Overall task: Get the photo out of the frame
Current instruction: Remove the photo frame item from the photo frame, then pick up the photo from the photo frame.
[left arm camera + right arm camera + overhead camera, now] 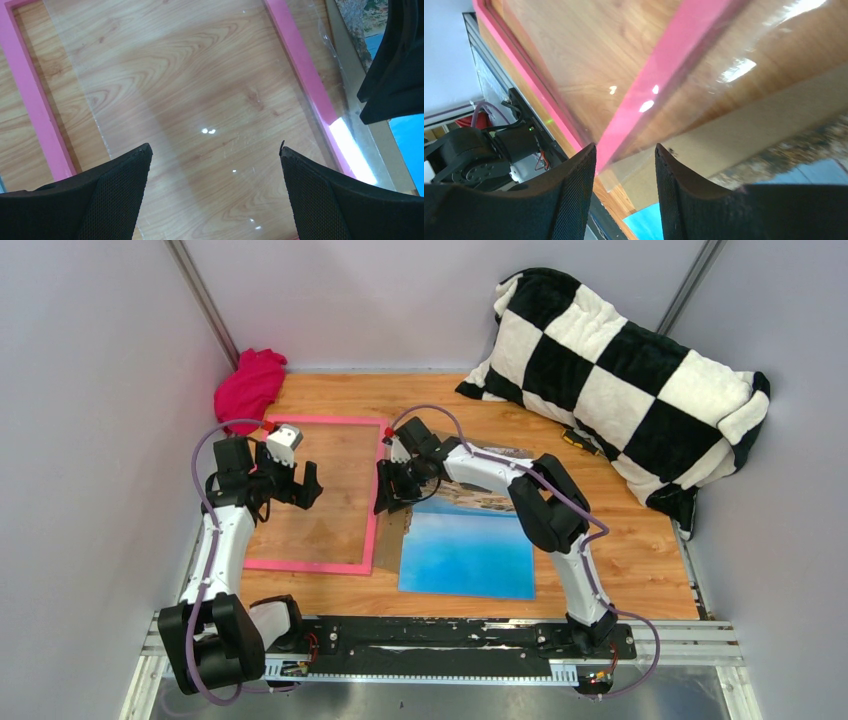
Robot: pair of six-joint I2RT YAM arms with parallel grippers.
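The pink-bordered frame lies flat on the left of the wooden table, with a clear pane over it and the wood showing through. The pane overlaps the frame's right border. The photo, blue sea and rocky shore, lies face up to the right of the frame, outside it, on a brown board. My left gripper hovers wide open over the pane, holding nothing. My right gripper is at the frame's right border, part open. Between its fingers I see the pink edge, the pane's corner and the board, none pinched.
A black-and-white checkered blanket fills the back right. A magenta cloth sits in the back left corner. A small yellow-and-black object lies by the blanket. Walls close in on three sides, and the arms' rail runs along the near edge.
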